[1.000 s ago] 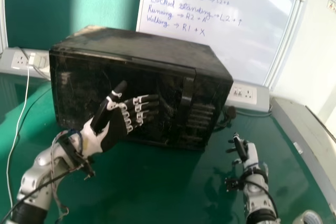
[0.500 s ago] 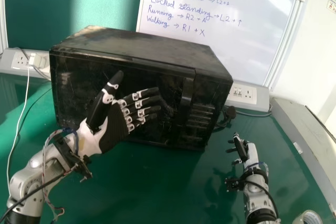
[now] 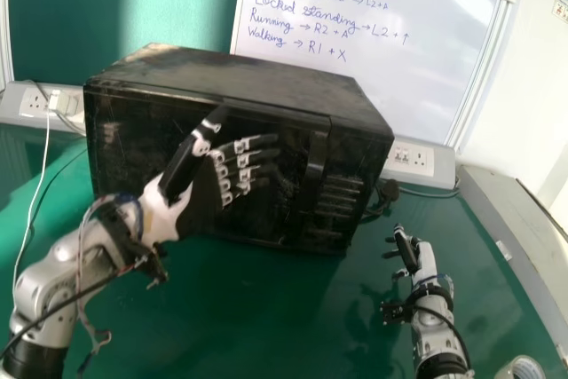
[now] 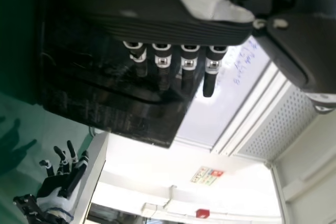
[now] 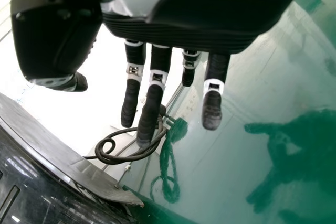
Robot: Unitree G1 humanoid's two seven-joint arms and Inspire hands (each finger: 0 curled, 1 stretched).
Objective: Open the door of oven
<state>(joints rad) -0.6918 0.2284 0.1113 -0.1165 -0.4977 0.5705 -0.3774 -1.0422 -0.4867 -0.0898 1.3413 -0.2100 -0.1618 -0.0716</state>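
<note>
So the black oven (image 3: 231, 77) sits toward the back of the green table (image 3: 266, 308), kinda angled, door (image 3: 142, 148) shut. Its handle (image 3: 315, 161) is that upright strip near the front's right end, beside a slotted panel (image 3: 337, 197).

The left robot hand (image 3: 202, 209) is up in front of the door, fingers straight and a bit apart, thumb raised. Fingertips point at the handle with some room between; can't tell if they touch the door.

The oven's lower front edge slants across, leaving a decent strip of table in front. The right robot hand (image 3: 424, 264) is well apart from the oven's right side, over the table, fingers bent and partly closed.

Farther out, a grey ledge (image 3: 524, 228) runs along the table's right edge, with a tape roll (image 3: 519, 368) at the near corner. There's a black cable (image 3: 386, 193) just beside the oven. Behind it, the whiteboard (image 3: 417, 86) has rows of blue handwriting with arrows.
</note>
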